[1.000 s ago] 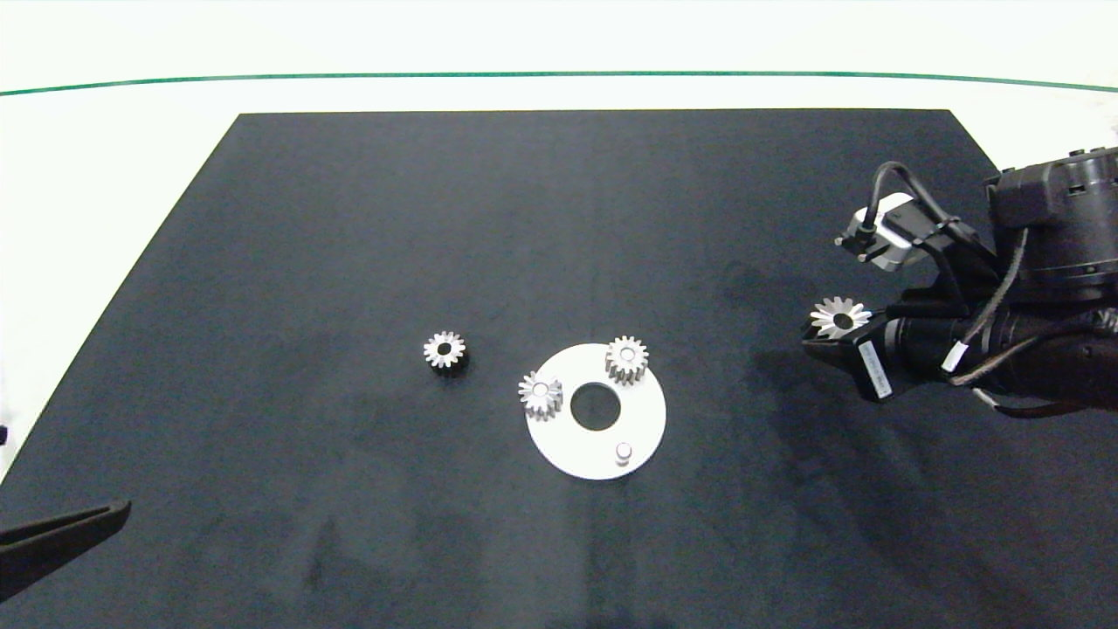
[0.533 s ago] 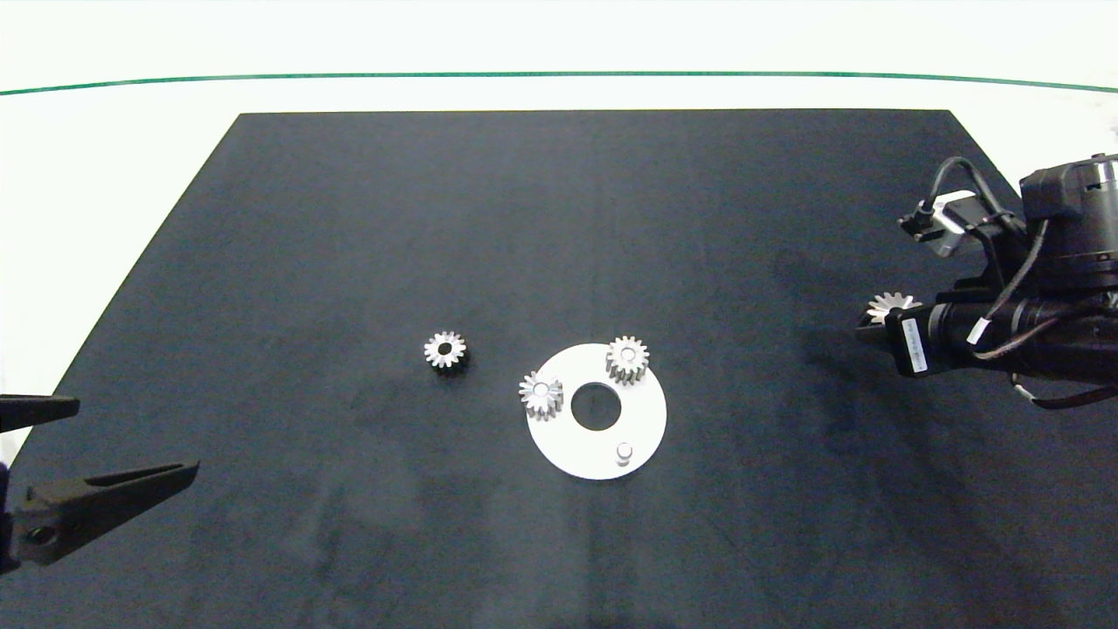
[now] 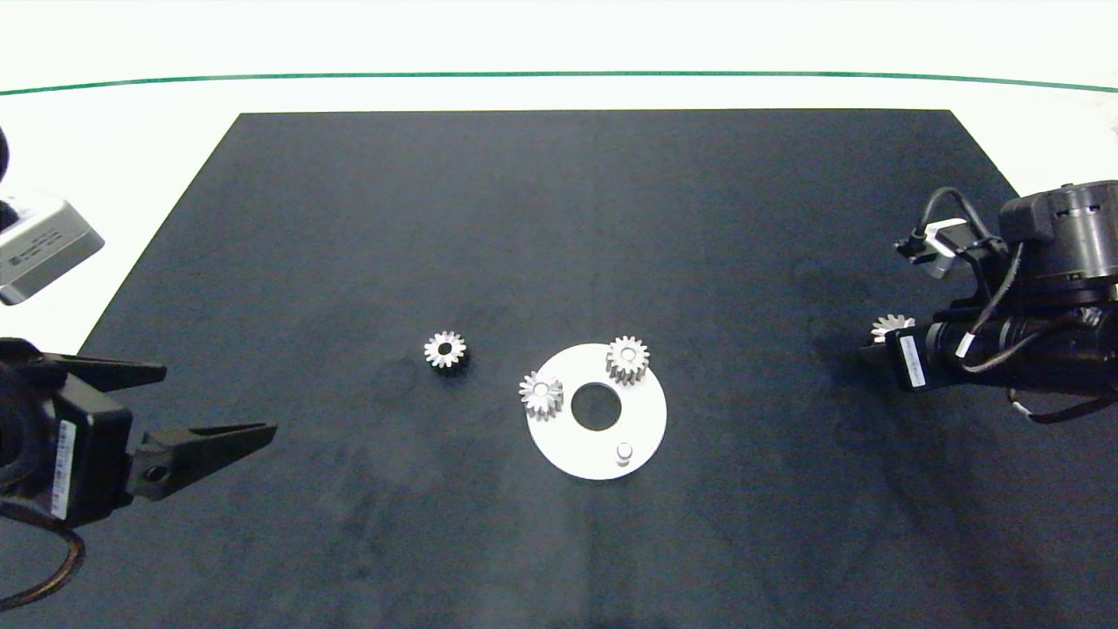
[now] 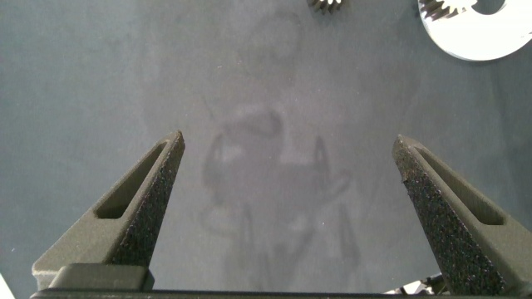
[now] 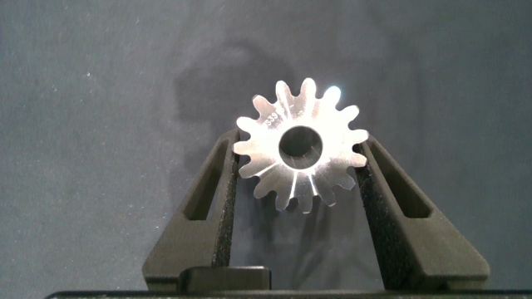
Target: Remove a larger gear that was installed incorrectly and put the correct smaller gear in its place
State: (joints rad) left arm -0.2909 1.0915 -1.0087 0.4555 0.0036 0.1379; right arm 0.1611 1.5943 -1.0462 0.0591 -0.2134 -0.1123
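The left end effector (image 3: 214,406) reaches in at the near left over the black mat (image 3: 559,218), its two fingers (image 4: 141,203) spread wide with nothing between them; the left wrist view shows only bare mat in the gap.

Further in, near the middle, lies a white disc (image 3: 642,428) with a round centre hole. A bare peg (image 3: 624,452) stands on its near edge. Two small gears sit on its other pegs: one (image 3: 541,394) at the left rim, overhanging the edge, and one (image 3: 627,358) at the far rim. A third small gear (image 3: 445,350), the loose smaller gear, lies flat on the mat just left of the disc, apart from it and well apart from the left end effector.

At the right edge of the mat, the right end effector (image 3: 878,342) pinches the larger gear (image 3: 889,328). In the right wrist view that gear (image 5: 301,154) sits between the two fingers (image 5: 218,203), its face with the dark centre hole turned to the camera, rounded teeth sticking out beyond the fingertips; the mat lies behind it. It is well away from the disc.

Beyond the mat is the white desk (image 3: 559,44), crossed by a thin green line (image 3: 559,74).
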